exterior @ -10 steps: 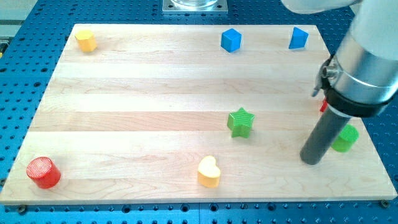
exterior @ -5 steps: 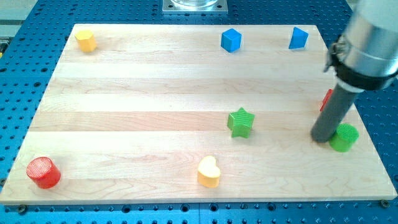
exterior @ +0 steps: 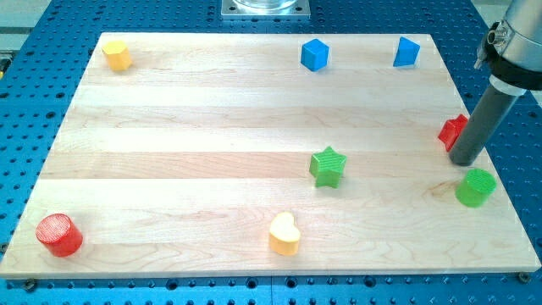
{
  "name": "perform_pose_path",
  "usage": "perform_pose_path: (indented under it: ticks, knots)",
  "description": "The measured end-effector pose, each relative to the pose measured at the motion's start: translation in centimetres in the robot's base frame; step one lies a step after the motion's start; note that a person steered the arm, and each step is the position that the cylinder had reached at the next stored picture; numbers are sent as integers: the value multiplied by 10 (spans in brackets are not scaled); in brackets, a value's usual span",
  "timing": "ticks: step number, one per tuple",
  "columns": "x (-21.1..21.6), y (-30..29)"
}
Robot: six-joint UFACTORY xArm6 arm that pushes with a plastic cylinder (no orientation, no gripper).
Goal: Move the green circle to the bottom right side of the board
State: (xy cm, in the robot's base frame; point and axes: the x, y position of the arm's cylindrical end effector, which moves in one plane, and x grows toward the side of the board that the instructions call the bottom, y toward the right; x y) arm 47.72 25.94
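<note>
The green circle (exterior: 474, 187) stands near the board's right edge, in the lower right part of the wooden board (exterior: 212, 144). My tip (exterior: 463, 161) rests on the board just above the green circle and slightly to its left, apart from it. The rod leans up toward the view's top right and partly covers a red block (exterior: 451, 131) at the right edge.
A green star (exterior: 328, 166) lies left of my tip. A yellow heart (exterior: 284, 234) sits at the bottom centre and a red circle (exterior: 58, 235) at the bottom left. A yellow block (exterior: 117, 55) is at the top left. Two blue blocks (exterior: 314, 54) (exterior: 406, 52) are at the top.
My tip moved up and to the right, from left of the green circle to above it. The green circle stayed near the right edge, and the red block came further into view.
</note>
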Motion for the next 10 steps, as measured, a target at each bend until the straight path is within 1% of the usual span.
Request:
perform_pose_path:
  ticks: [1,2,3,4,5,6,7,9,10]
  knots:
    - [44,-17]
    - [61,-18]
    - [61,-18]
    - [49,2]
    - [20,31]
    - [19,36]
    - [59,32]
    - [73,37]
    - [70,27]
